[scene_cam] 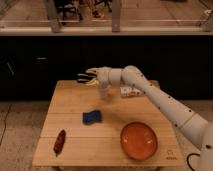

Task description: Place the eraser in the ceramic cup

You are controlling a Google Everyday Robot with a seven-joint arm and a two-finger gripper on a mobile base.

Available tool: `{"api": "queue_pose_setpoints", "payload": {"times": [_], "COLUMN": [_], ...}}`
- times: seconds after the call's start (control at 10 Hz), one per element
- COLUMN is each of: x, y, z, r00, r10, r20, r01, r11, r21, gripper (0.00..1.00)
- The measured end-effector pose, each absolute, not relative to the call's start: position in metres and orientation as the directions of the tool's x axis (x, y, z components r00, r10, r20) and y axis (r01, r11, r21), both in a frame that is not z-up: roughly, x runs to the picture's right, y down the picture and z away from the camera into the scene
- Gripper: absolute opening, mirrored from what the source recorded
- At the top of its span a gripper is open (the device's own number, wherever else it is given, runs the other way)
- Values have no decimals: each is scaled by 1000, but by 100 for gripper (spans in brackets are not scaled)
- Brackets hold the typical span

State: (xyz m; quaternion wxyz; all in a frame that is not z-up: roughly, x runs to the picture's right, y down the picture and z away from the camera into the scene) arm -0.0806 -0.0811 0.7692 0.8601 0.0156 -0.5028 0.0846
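**Centre the gripper over the cup before you let go**

Table: wood, and everything sits on it. The arm comes in from the front right and reaches diagonally toward the back edge.

Orange bowl: front right, well apart from the work. Ignore it. The blue pad at centre and the reddish-brown object at front left are both clear of your path. A small pale item sits at the back right, just beside the forearm. Can't tell what it is, so don't sweep the arm low there.

Ceramic cup: upright, back centre, just under the wrist in this view.

Gripper: raised near the back edge, past the cup toward the view's left side, tip pointing away from the cup. Can't tell whether it's closed on anything.

Eraser: no dark block on the table that I can see. The dark bit at the gripper tip may be it. Prob. carried, but not confirmed.

What to do, IMO:
- The tip isn't over the cup yet. Bring it across until it sits directly above the mouth.
- The mouth looks narrow, so centre carefully and turn the tip downward.
- Lower until the eraser's end is inside the rim, then release.
- Don't touch the rim. The cup is small and prob. tips or slides easily.
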Motion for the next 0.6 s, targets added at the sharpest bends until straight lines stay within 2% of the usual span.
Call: {"api": "queue_pose_setpoints", "payload": {"times": [0.6], "x": [-63], "y": [-69], "z": [790], "r00": [473], "r10": [180], "r20": [863], "r01": [-214], "r11": [973], "r21": [-86], "gripper": [0]}}
